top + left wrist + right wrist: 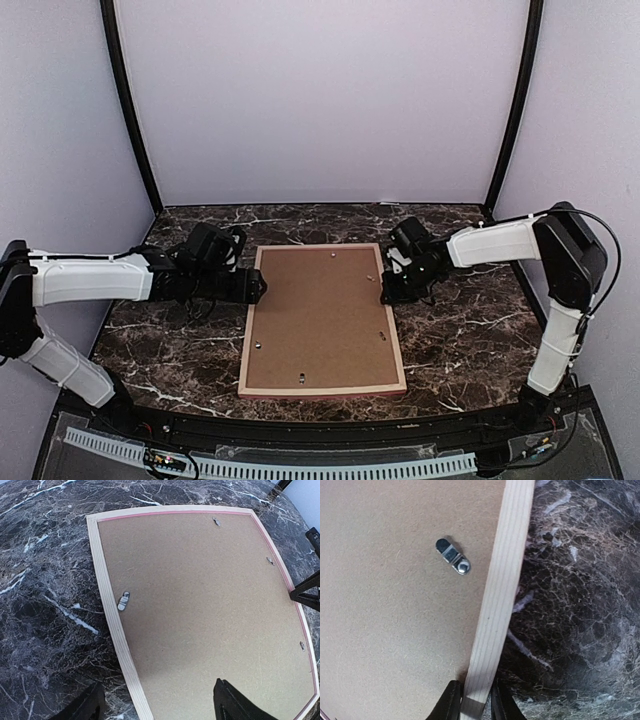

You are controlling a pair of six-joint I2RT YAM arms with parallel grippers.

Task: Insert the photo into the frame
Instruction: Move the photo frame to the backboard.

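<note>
Our right gripper (477, 700) clamps the 3 o'clock rail of the thin pale wooden frame (495, 605), face down on the dark marble worktop (450, 340); our left gripper (157, 702) gapes at 9 o'clock. We see no photo. Lifted one-sided, the frame could slip that narrow pinch.

The frame (322, 390) lies flat, back up, centred, pale wood rim with pink edging, long sides running 12 to 6 o'clock.
</note>
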